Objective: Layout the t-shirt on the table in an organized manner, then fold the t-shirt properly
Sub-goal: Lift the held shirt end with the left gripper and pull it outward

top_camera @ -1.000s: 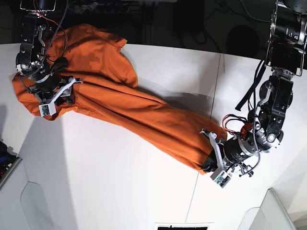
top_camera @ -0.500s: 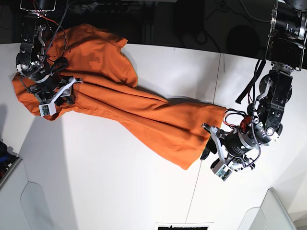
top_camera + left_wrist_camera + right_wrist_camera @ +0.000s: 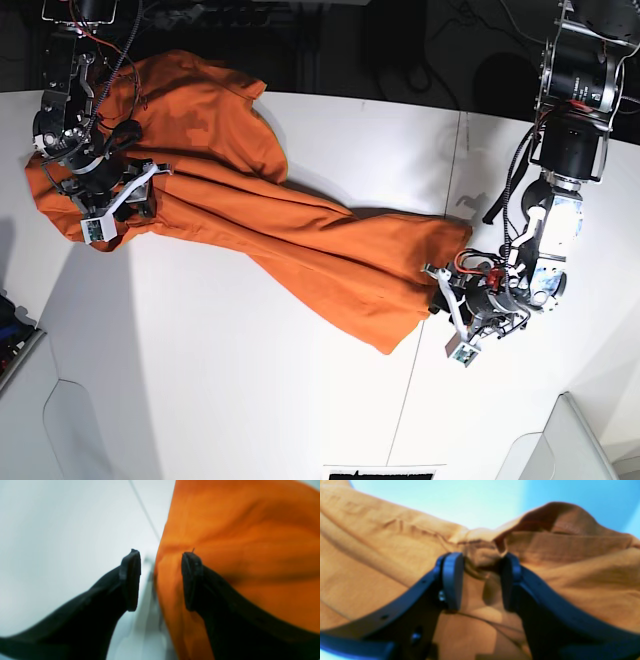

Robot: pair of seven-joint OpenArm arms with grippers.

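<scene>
Base view alone gives the whole layout: white desk (image 3: 250, 400) with the t-shirt (image 3: 260, 220) stretched in a long rumpled band from 10 o'clock toward 4 o'clock, upper part bunched at the far left edge, lower end lying flat near the desk seam. Wrist views only show close-ups.

Left wrist view: desk (image 3: 62, 530) on the left half, t-shirt (image 3: 237, 542) edge on the right, thin dark seam running off toward 12 o'clock. This detail is not readable from the base view.

Right wrist view, blurry: t-shirt (image 3: 382, 555) fills nearly everything, a raised fold at 1 o'clock, a knot of cloth sitting between the fingertips.

Left arm hangs down from 1 o'clock in the base view, wrist bent low over the desk, left gripper (image 3: 448, 310) just beside the shirt's lower end, pointing toward 9 o'clock. Right arm comes in from 11 o'clock, right gripper (image 3: 125, 195) down on the bunched cloth.

Left gripper (image 3: 160, 580) jaws stand apart; one fingertip over bare desk, the other over the cloth edge, nothing pinched between them. Right gripper (image 3: 480, 580) jaws also apart, cloth bunched in the gap and touching both pads; whether it is truly clamped, cannot tell.
</scene>
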